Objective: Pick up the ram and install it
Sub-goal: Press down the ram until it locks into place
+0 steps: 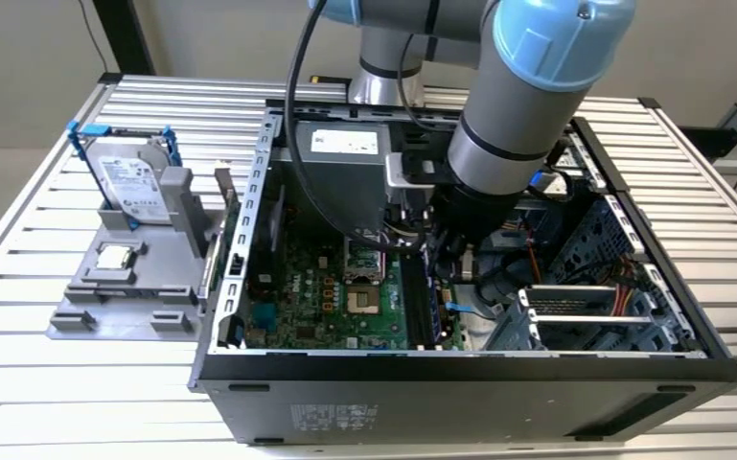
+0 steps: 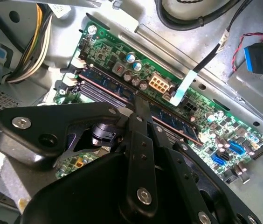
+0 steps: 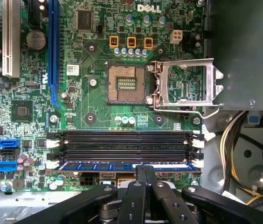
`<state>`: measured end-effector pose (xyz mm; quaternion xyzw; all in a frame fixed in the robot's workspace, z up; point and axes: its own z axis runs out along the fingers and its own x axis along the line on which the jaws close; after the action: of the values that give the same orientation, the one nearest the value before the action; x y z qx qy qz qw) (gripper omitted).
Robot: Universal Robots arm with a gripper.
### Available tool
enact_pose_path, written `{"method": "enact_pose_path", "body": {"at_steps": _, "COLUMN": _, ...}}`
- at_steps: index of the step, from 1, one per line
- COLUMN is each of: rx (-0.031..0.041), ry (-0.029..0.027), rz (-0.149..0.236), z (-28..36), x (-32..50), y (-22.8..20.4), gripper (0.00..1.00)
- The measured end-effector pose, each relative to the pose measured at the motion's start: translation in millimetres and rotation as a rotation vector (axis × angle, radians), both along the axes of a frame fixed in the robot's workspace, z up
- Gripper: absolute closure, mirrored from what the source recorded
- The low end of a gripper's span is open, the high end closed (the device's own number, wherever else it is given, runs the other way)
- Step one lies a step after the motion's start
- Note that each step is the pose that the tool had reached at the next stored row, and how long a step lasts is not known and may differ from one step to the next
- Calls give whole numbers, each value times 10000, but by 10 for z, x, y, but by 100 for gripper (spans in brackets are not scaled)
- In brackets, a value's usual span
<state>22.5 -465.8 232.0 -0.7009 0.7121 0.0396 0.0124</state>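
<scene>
The ram [image 3: 103, 166], a long blue stick, sits in the memory slot at the outer edge of the green motherboard [image 3: 89, 102]. It shows too in the second wrist view as a dark blue strip [image 2: 173, 122] running slantwise across the board. My gripper [image 3: 146, 168] is shut, its two black fingers pressed together with their tips on the ram's top edge near the middle of its length. In the second wrist view the gripper [image 2: 141, 105] touches the stick from above. The exterior view has the arm [image 1: 483, 182] reaching down into the open computer case [image 1: 471, 383].
Three empty black memory slots [image 3: 122, 142] lie beside the ram. The processor socket [image 3: 126, 84] is bare, its metal latch frame [image 3: 185, 84] swung open. Cable bundles [image 2: 29, 51] and case walls crowd the gripper. Outside the case, a grey holder [image 1: 126, 287] carries a hard drive [image 1: 131, 182] and a processor chip [image 1: 115, 256].
</scene>
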Motion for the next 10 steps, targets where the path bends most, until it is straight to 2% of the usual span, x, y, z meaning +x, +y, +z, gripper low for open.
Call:
{"method": "enact_pose_path", "body": {"at_steps": 5, "rx": -2, "ry": 0, "rz": -1, "z": -39, "x": 4, "y": -18, "gripper": 100}}
{"method": "enact_pose_path", "body": {"at_steps": 10, "rx": -20, "ry": -8, "rz": 2, "z": -119, "x": 6, "y": -19, "gripper": 100}}
